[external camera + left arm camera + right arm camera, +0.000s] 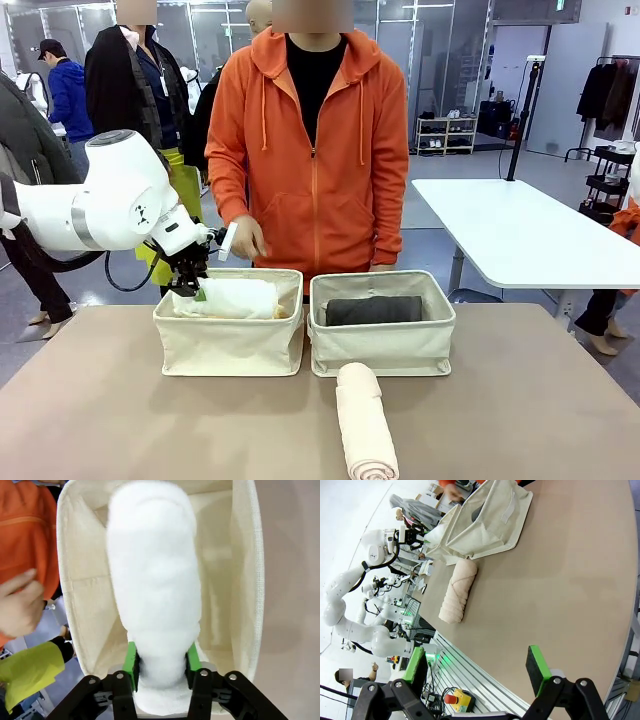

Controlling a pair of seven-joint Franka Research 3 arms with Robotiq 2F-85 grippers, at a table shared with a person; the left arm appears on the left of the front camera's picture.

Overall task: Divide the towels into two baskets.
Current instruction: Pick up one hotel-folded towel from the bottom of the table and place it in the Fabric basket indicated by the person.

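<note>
Two baskets side by side on the table [120, 420].
A first towel [235, 298] lies in the left basket [228, 350], a second towel [374, 310] in the right basket [382, 352]; a third towel [365, 428] lies at 6 o'clock of the right basket; a person [315, 150] stands at 12 o'clock.

On my tan table [520, 400] the left basket [230, 350] and right basket [385, 350] sit side by side toward the far edge, with a seemingly pink-beige towel [365, 425] by the near edge.

Front looks across table [500, 420] at person [315, 170]; left wrist close above basket [247, 580].
</note>
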